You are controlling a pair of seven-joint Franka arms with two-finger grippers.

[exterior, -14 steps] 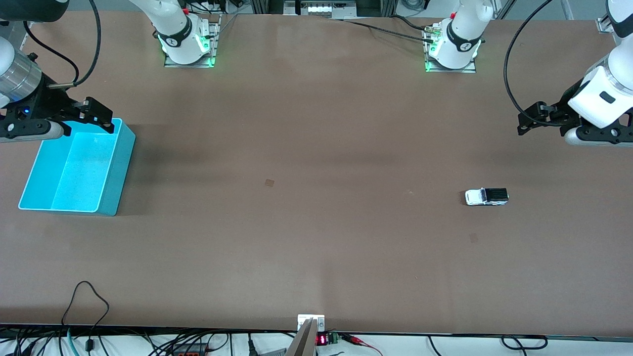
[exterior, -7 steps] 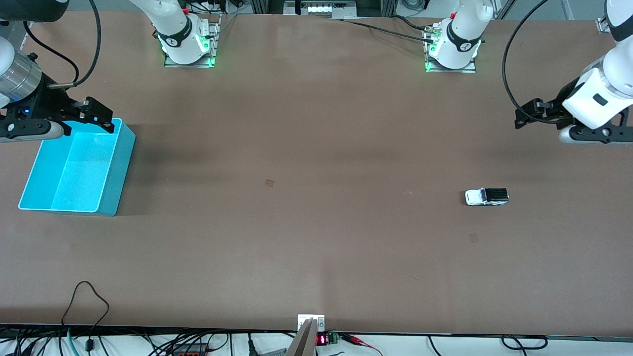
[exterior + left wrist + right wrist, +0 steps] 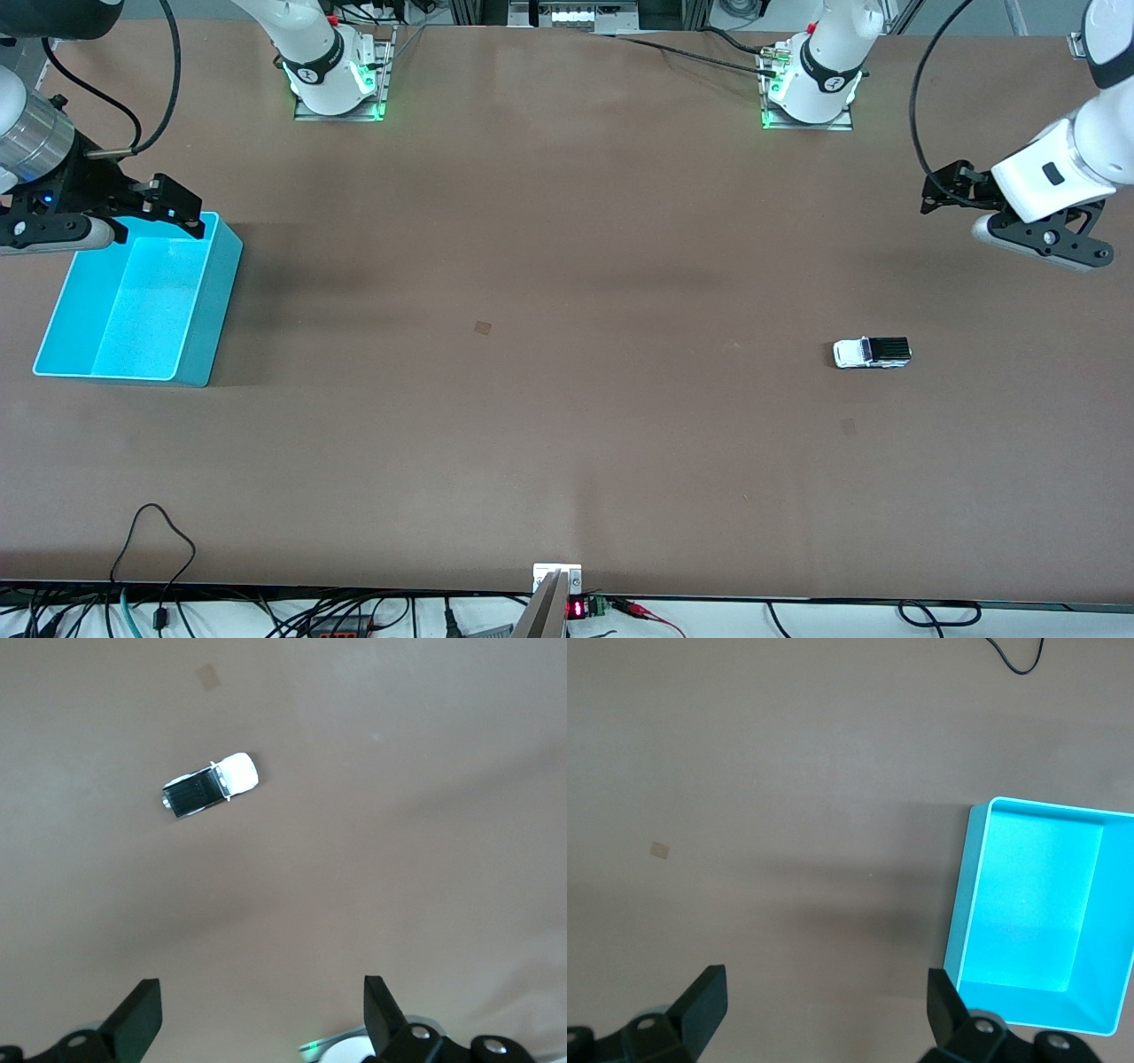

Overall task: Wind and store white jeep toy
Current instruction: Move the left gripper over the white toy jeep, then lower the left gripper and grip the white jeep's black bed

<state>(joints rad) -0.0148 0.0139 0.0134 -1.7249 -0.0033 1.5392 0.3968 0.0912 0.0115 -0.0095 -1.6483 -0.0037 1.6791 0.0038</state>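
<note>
White jeep toy sits untouched on the table, well apart from the turquoise bin; I'm reaching, so left gripper, jaws spread, must drop onto it, while right gripper waits spread high beside the bin.

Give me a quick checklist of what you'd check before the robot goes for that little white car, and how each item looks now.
1. White jeep toy upright on its wheels, on the table: ok.
2. Nothing touching or covering the toy: ok.
3. Left gripper open and holding nothing: ok.
4. Left gripper over the toy: not ok, it hangs over the table at the left arm's end.
5. Turquoise bin with nothing in it: ok.
6. Right gripper open, waiting high beside the bin: ok.
</note>
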